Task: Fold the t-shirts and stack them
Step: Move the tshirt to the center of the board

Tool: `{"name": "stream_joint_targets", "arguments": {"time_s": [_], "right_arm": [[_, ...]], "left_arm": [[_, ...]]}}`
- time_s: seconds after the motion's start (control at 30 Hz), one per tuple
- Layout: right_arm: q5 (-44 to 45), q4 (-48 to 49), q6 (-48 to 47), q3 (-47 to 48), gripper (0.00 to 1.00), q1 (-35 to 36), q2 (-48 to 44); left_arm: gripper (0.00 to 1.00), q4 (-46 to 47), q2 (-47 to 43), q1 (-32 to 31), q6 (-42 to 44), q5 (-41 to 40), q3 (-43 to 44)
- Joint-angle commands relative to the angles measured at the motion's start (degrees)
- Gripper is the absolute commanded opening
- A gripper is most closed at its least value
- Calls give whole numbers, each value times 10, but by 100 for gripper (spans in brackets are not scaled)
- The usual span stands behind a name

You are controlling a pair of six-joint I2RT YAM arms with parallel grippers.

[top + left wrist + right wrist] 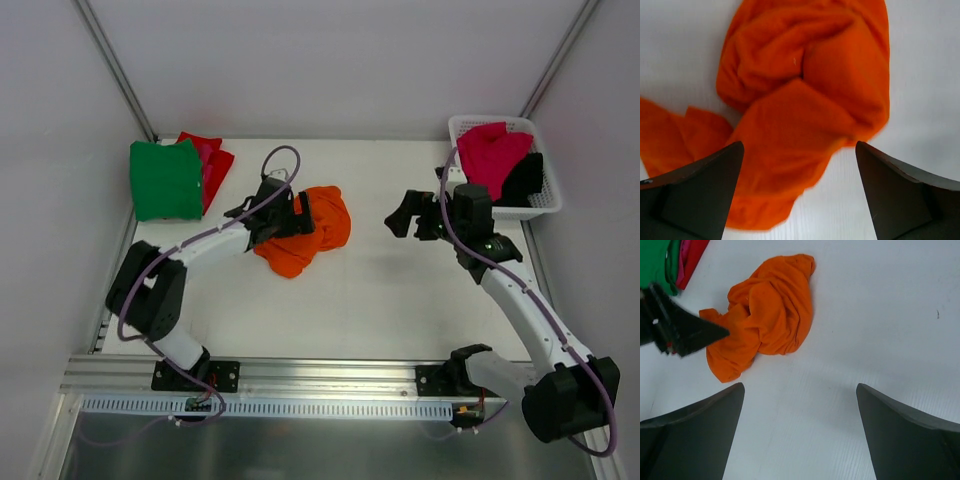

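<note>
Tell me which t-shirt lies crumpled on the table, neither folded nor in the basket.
The orange t-shirt, a loose heap below the left gripper. The green t-shirt lies folded on the red t-shirt; the pink t-shirt and black t-shirt sit in the basket.

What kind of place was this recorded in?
Probably a lab test cell, not a home: a white table boxed in by plain panels, two arms bolted to a metal rail, t-shirts staged in a basket and a folded pile.

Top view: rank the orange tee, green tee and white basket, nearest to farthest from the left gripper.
1. Orange tee, directly at the left gripper, mid-table.
2. Green tee, far-left corner.
3. White basket, far-right corner.
</note>
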Motion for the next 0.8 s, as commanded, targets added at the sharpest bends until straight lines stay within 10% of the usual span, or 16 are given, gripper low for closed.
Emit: {"name": "stream_joint_targets", "arguments": {"time_s": [0.0, 0.17, 0.37, 0.77], "right_arm": [[14, 17, 13, -18, 99, 6, -53], [25, 0, 6, -35, 100, 6, -83], [34, -6, 4, -38, 99, 6, -97], [56, -11, 7, -45, 99, 6, -103]], "left_arm": [[95, -31, 90, 22, 29, 32, 102], [75, -71, 187, 27, 43, 46, 208], [0, -93, 253, 28, 36, 87, 252], [0, -106, 220, -3, 86, 93, 305]]}}
